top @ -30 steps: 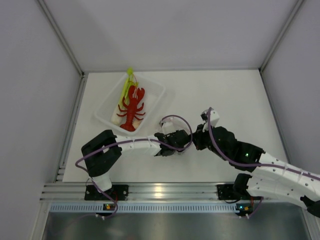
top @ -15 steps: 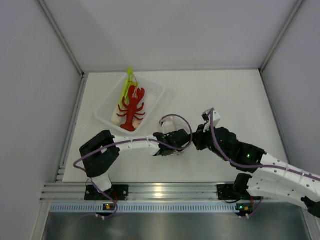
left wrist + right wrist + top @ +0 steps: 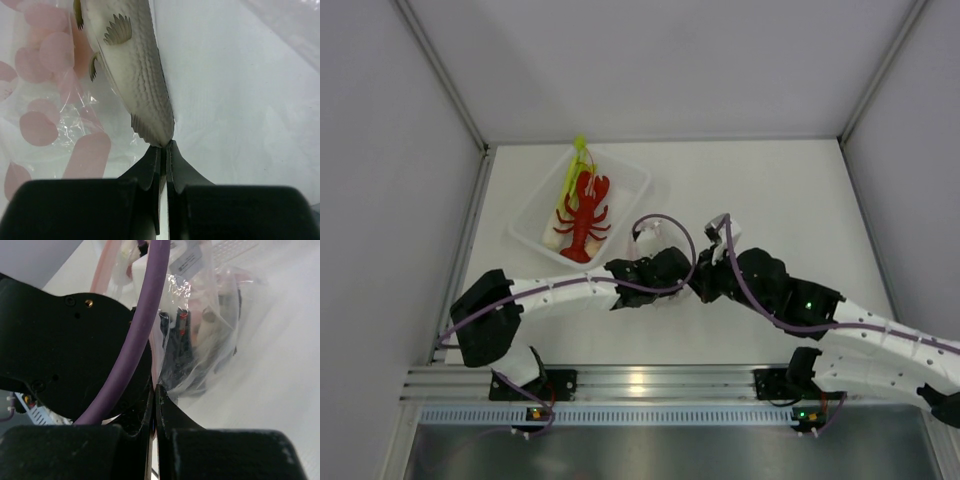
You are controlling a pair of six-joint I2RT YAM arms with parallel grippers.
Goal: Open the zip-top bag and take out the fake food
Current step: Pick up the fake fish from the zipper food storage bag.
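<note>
1. Far left, the clear tray [image 3: 625, 180] holds the red lobster [image 3: 585, 215] and the leek [image 3: 570, 178].
2. The left fingers [image 3: 163, 152] are pinched tight on the tail tip of the grey fish [image 3: 130, 65]. It looks rigid, light and slick, so a grip this thin may slip.
3. The zip-top bag [image 3: 40, 115] lies mid-table [image 3: 770, 200] between the arms. It is floppy film, best held at its rim.
4. The right fingers [image 3: 154, 395] are closed, seemingly on a bag fold. Only the wrist views show the fish clearly.

White table [image 3: 770, 190] carries 1 clear tray [image 3: 628, 185], set toward its rear left corner.
</note>
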